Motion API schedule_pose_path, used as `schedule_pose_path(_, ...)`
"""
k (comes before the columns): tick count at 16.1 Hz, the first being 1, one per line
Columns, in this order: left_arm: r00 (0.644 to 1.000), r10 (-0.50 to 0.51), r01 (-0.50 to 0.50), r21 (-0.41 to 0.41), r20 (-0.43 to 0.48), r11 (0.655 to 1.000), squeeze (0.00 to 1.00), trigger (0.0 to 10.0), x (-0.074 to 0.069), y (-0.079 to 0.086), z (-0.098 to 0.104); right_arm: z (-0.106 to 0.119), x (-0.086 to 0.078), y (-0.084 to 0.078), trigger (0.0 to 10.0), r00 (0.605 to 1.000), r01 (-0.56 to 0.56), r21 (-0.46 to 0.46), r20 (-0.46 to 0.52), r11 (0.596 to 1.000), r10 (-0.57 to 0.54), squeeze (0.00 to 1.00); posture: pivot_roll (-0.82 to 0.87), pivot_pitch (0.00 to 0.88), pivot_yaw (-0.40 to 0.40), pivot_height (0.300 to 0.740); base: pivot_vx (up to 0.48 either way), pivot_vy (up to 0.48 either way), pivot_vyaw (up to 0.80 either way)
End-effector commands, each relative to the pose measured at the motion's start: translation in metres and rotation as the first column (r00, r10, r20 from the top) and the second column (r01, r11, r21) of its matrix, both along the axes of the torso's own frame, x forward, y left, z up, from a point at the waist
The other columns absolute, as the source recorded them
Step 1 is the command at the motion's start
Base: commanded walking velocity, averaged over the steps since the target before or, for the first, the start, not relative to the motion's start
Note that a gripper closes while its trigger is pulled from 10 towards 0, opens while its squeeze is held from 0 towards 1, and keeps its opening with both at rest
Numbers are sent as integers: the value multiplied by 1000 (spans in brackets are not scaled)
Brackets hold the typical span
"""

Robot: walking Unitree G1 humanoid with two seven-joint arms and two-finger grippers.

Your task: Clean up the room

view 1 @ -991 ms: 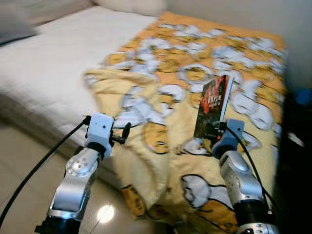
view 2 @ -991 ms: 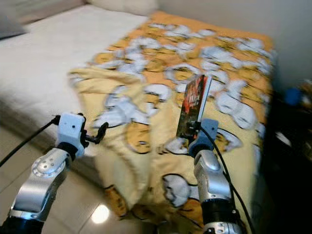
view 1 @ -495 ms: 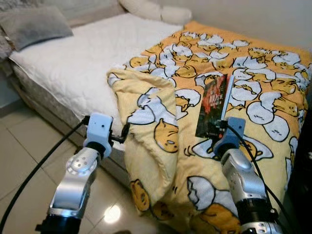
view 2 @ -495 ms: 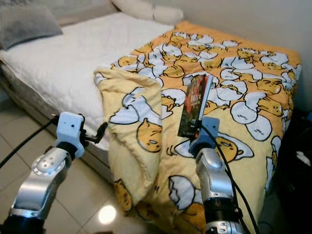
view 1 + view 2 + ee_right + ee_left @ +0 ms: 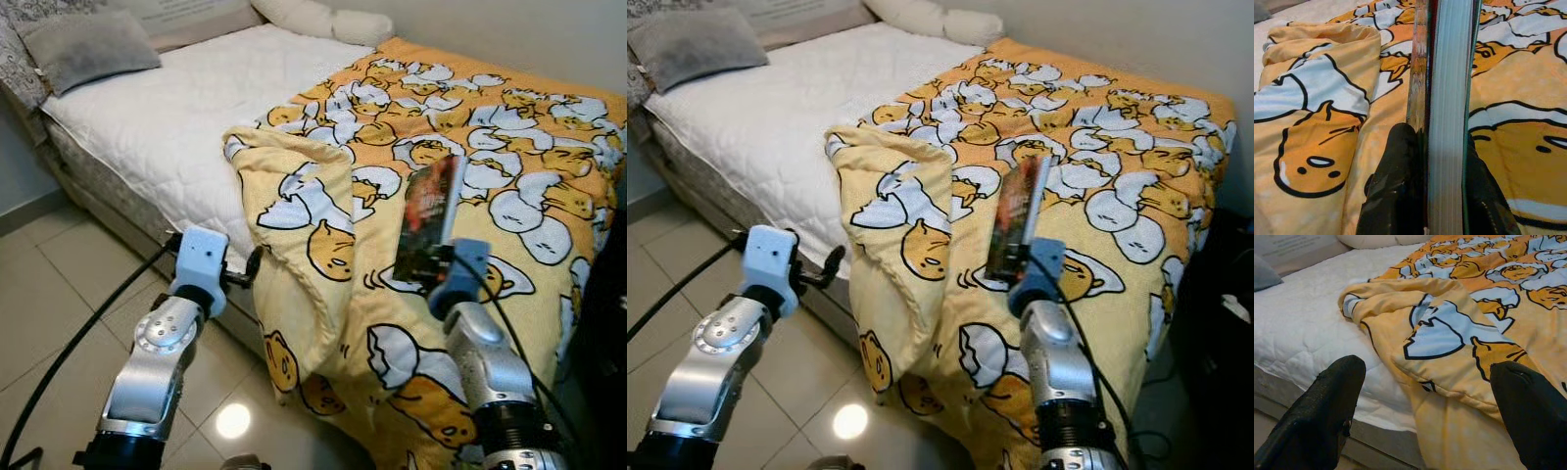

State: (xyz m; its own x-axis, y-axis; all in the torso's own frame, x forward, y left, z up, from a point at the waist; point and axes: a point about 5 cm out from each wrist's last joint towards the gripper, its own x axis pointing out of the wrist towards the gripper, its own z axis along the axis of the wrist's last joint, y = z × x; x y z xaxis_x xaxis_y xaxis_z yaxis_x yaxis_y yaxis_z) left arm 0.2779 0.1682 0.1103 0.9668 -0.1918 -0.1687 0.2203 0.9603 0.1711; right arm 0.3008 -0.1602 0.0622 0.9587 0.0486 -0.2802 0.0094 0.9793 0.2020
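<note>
- Bed [image 5: 147, 137]: white quilted mattress at left, with a yellow cartoon-egg blanket [image 5: 490, 196] spread at right, its near-left edge folded over.
- Book [image 5: 428, 220]: held upright above the blanket, clamped by the right gripper [image 5: 431, 266].
- Left gripper [image 5: 1425, 406]: fingers spread wide, holding nothing, near the folded blanket edge.

book [image 5: 1447, 98] cover text too blurred to read (top edge cut off in wrist view)

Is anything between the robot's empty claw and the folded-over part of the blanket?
Nothing visible. The left claw is open, and the folded blanket edge lies straight ahead of it. The right claw is busy holding a book.
</note>
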Motion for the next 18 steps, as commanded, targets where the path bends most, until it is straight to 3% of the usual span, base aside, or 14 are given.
schedule_pose_path(1,1000,2,-2,6,2,1000,0,10000,0,2,2,13,7,8,10000,998,-23,5,55,1000,22,0,40,0,-10,740,0,0,-800)
schedule_pose_path(7,1000,-7,7,7,7,1000,0,10000,0,1,1,12,6,6,10000,999,13,14,45,1000,-14,0,36,0,-6,740,0,0,-800)
schedule_pose_path(11,1000,-9,9,11,11,1000,0,10000,1,2,1,10,7,6,10000,999,34,18,34,999,-34,0,37,0,-6,740,0,0,0)
schedule_pose_path(14,1000,-14,14,5,10,1000,0,10000,0,1,2,9,7,7,10000,999,34,21,32,999,-35,0,39,0,-4,740,0,0,-800)
schedule_pose_path(18,1000,-12,12,6,8,1000,0,10000,0,2,2,9,7,8,10000,999,32,23,34,999,-33,0,39,0,-3,740,0,304,0)
